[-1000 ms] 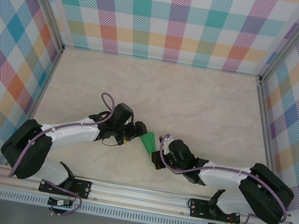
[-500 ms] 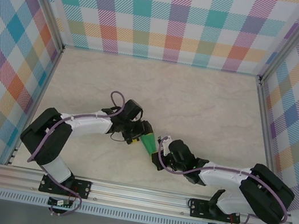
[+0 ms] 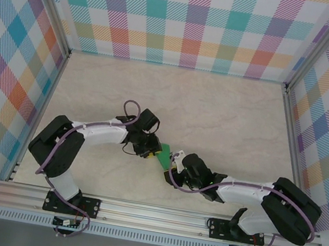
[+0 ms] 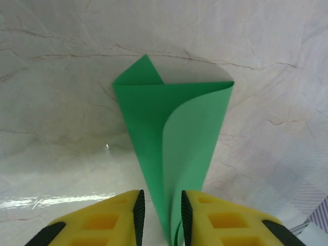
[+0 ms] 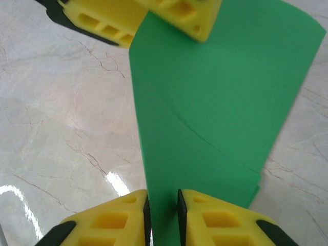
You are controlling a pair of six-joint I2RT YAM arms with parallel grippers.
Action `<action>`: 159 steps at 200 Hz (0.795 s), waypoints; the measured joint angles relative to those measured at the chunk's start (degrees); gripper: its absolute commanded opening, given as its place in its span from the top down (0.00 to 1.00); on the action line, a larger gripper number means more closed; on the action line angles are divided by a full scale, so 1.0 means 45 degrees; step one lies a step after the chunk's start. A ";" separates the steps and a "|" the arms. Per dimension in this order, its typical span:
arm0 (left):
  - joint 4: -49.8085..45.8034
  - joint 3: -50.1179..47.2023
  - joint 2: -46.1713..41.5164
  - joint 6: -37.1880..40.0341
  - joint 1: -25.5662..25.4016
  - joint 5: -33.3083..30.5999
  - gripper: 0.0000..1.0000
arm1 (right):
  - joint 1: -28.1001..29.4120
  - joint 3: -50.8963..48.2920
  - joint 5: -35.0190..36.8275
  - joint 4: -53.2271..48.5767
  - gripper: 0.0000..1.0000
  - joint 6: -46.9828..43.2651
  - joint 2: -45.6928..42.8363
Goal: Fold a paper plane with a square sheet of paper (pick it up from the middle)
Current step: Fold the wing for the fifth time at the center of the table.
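- My left claw (image 4: 160, 197) reaches in from the left, with the narrow end of the sheet of paper (image 4: 171, 128) between its yellow fingers (image 4: 110, 220).
- Those fingers stand close together. A thin strip of tabletop (image 4: 61, 102) shows between one pad and the paper's edge, and I cannot tell whether I am really pinching it.
- From that wrist, the green paper is a folded, tapered shape that widens away from me. A straight folded edge runs across its far end, and a small triangular corner pokes out beyond it on the left.
- One layer of the paper curls up along the right side instead of lying flat.
- My right claw (image 5: 162, 195) comes in from the opposite side, and the other end of the paper runs down into the narrow gap between its fingers.
- Green fills that gap from pad to pad, but I cannot tell whether this claw is clenched on the paper or merely close around it.
- From the right wrist, the paper stretches away to my left claw's yellow fingers at the top of that view.
- From above, both claws meet over the near middle of the pale marbled tabletop, and the paper bridges the short gap between them.
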 measured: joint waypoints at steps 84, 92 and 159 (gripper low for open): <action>-0.0491 0.0287 0.0175 0.0102 0.0000 0.0000 1.00 | 0.0821 0.1214 0.1613 -0.2055 0.65 -0.0913 0.0432; -0.0495 0.0321 0.0238 0.0112 0.0000 0.0000 1.00 | 0.0942 0.1258 0.1846 -0.2161 0.64 -0.1015 0.0500; -0.0495 0.0364 0.0277 0.0112 0.0005 0.0000 1.00 | 0.1647 0.1812 0.3585 -0.3011 0.62 -0.1783 0.0937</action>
